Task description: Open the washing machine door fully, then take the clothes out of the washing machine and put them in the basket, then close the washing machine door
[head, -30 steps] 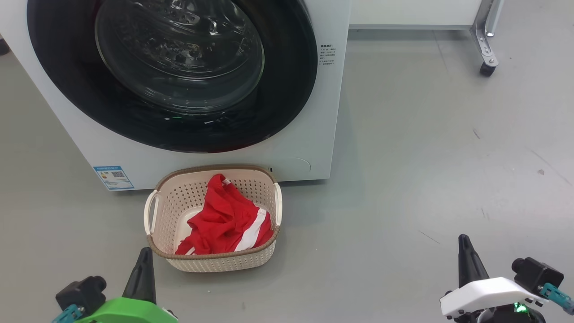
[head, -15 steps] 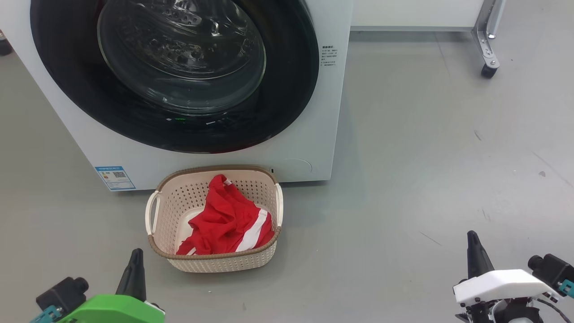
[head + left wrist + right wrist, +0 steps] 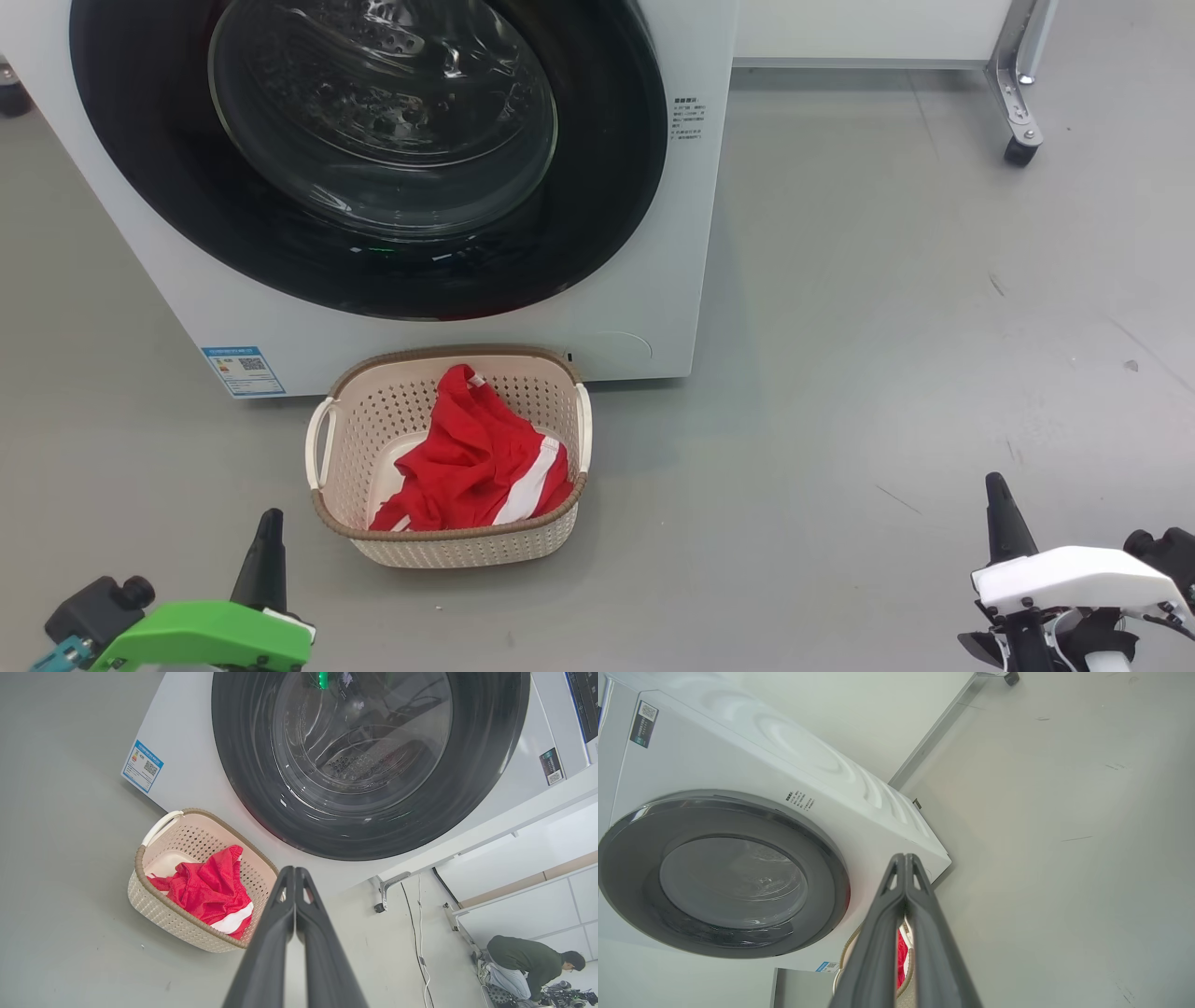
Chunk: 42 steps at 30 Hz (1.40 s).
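The white washing machine [image 3: 672,233] stands ahead with its black-rimmed round door [image 3: 373,149] lying flat against its front, glass bowl bulging at the centre. On the floor against its base sits the cream basket [image 3: 448,546] holding the red clothes [image 3: 467,467] with white stripes. My left gripper [image 3: 269,525] is low at the lower left, shut and empty, short of the basket's near left corner. My right gripper [image 3: 997,490] is at the lower right over bare floor, shut and empty. The left wrist view shows the door [image 3: 369,760], the basket [image 3: 163,914], the clothes [image 3: 210,891] and the shut gripper [image 3: 295,873]. The right wrist view shows the door [image 3: 724,872] and shut gripper [image 3: 905,859].
Grey floor [image 3: 887,327] spreads open to the machine's right. A metal frame leg on a caster [image 3: 1018,149] stands at the far right. A blue label [image 3: 243,371] marks the machine's lower left corner. A person [image 3: 528,959] crouches far off in the left wrist view.
Both grippers have moved slightly apart in the head view, the left one further left, the right one further right. The view has shifted slightly. Basket, clothes and door stay put.
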{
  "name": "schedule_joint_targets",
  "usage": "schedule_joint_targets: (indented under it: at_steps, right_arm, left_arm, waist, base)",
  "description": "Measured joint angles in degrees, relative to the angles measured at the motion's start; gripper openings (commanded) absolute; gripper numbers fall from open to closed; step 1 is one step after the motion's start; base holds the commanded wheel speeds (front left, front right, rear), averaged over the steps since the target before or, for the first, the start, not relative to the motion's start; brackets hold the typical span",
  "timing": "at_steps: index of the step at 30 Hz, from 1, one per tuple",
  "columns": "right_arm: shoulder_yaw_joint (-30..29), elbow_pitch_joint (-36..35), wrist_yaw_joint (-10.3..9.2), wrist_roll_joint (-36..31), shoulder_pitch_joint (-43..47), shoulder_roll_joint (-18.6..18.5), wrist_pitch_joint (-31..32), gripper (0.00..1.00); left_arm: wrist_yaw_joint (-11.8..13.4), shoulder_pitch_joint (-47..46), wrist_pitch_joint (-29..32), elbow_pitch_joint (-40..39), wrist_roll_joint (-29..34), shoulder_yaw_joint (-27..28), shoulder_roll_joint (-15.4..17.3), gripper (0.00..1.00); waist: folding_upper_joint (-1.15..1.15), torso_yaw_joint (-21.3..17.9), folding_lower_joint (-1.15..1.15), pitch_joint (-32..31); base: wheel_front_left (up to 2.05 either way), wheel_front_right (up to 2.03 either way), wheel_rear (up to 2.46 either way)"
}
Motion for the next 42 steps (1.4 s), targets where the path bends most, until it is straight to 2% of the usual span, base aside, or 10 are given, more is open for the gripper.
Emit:
schedule_joint_targets:
  at_steps: [42]
  right_arm:
    - [-6.27,2.57,3.01,31.93,-4.93,-0.79,7.31,0.00]
  left_arm:
    - [-4.89,-4.14,6.15,3.60,-31.49,6.56,-0.05,0.00]
  waist:
    - [0.00,0.68,0.00,-0.64]
  base:
    - [0.00,0.00,0.00]
